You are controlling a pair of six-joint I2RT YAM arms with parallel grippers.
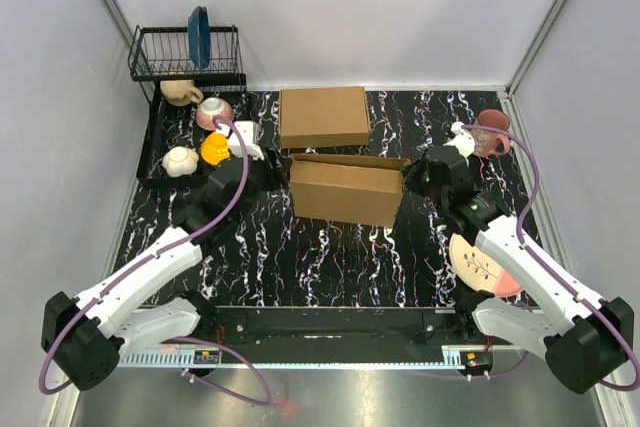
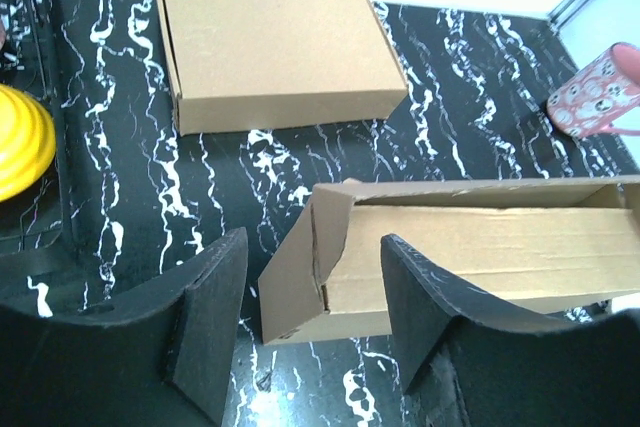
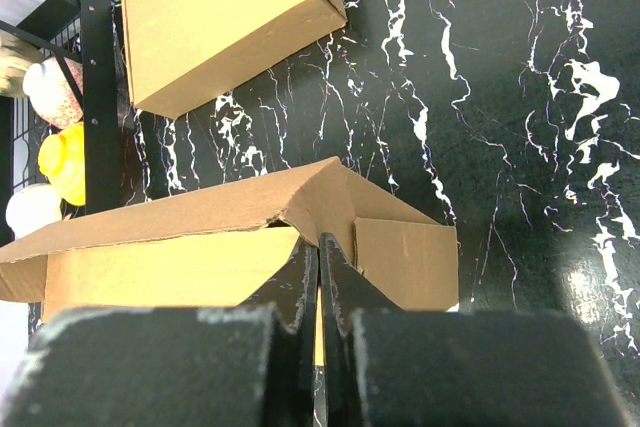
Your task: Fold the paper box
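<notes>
Paper box (image 1: 345, 190): brown corrugated cardboard, matt and uncoated, with faint ribbing on the inner wall. Second box (image 1: 323, 116): same matt brown cardboard, smooth faces. Table top (image 1: 300, 247): black with white marble veining, glossy, catching reflections. Dish rack (image 1: 185, 52): thin black wire, metal by its look. Plate (image 1: 198, 35): blue, glazed. Bowl (image 2: 20, 142): yellow, glossy. Mug (image 2: 595, 92): pink, patterned, shiny. Left gripper (image 2: 315, 242) pads (image 2: 210, 317): matt black, grainy, foam-like. Arm shells (image 1: 150, 272): smooth white plastic.

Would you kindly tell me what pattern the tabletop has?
Black with white marble-like veining; the tabletop shows best in the left wrist view.
</notes>
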